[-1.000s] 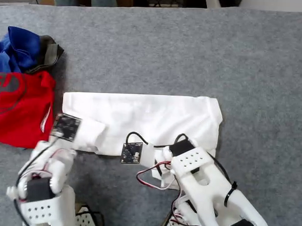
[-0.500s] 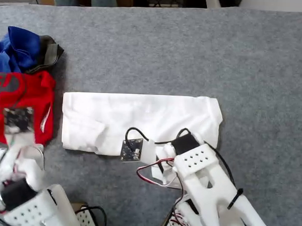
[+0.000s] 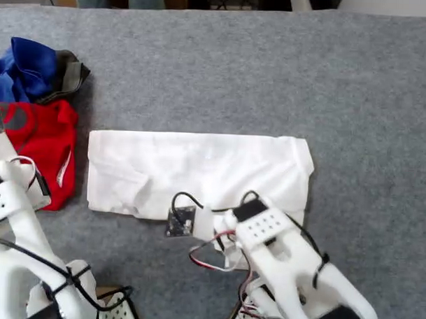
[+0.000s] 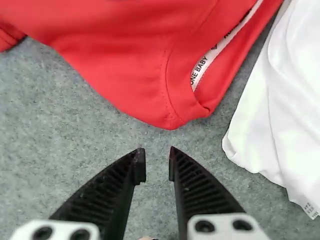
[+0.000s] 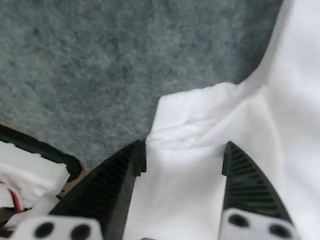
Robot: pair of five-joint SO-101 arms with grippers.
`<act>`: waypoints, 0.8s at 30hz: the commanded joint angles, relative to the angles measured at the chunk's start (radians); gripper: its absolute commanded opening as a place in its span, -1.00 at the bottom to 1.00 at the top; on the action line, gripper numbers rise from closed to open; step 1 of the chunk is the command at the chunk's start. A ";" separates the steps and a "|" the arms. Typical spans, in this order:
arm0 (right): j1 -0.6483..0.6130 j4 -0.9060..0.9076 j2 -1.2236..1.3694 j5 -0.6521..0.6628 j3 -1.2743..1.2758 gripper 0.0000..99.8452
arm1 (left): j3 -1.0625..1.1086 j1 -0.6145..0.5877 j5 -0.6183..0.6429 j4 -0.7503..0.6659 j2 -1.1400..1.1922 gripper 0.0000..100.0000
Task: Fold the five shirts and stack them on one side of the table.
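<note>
Felt, grey and napped, covers the table (image 3: 272,70). At its middle lies the long white shirt (image 3: 198,169), already folded into a flat band. The red cotton shirt (image 3: 42,153) lies just beside the band's end. Behind that shirt, at the table's edge, a crumpled blue shirt (image 3: 23,72) sits against a dark bunched garment (image 3: 72,74).

The right claw (image 5: 183,152) is spread wide over the band's near edge, its two fingers straddling a loose white fabric flap (image 5: 190,120) that sticks out onto the felt. The left claw (image 4: 156,162) hangs over bare felt near the red shirt's neckline, with only a narrow gap between its fingers and nothing in them.

The step in hand looks like tucking that flap and folding the band shorter. To do it well, the right claw should probably come straight down and close on every layer of the flap, not just the top one. It should then lift only slightly and carry the flap over the band, since dragging across felt is likely to bunch the cloth. The left claw could pin the band's other end.
</note>
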 commanded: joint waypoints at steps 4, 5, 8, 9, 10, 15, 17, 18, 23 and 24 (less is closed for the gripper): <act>-0.008 -0.046 0.202 0.003 -0.067 -0.49 | -0.059 -0.010 0.015 -0.020 0.005 -0.78; -0.008 -0.046 0.219 0.003 -0.074 -0.53 | -0.059 -0.010 0.015 -0.020 0.005 -0.78; -0.008 -0.063 0.243 0.002 -0.077 -0.72 | -0.059 -0.010 0.015 -0.020 0.005 -0.78; -0.009 -0.064 0.248 0.002 -0.079 -0.78 | -0.059 -0.010 0.015 -0.020 0.005 -0.78; -0.009 -0.066 0.248 0.002 -0.079 -0.81 | -0.059 -0.010 0.015 -0.020 0.005 -0.78; -0.009 -0.066 0.248 -0.002 -0.079 -0.84 | -0.084 -0.010 0.015 -0.015 0.005 -0.78; -0.009 -0.063 0.246 -0.002 -0.082 -0.84 | -0.105 -0.010 0.015 -0.014 0.005 -0.78; -0.005 -0.058 0.246 -0.002 -0.087 -0.84 | -0.116 -0.010 0.015 -0.014 0.005 -0.78; -0.003 -0.051 0.246 -0.034 -0.120 -0.97 | -0.128 -0.010 0.015 -0.014 0.008 -0.78; -0.003 -0.035 0.246 -0.034 -0.136 -0.98 | -0.125 -0.010 0.015 -0.014 0.008 -0.78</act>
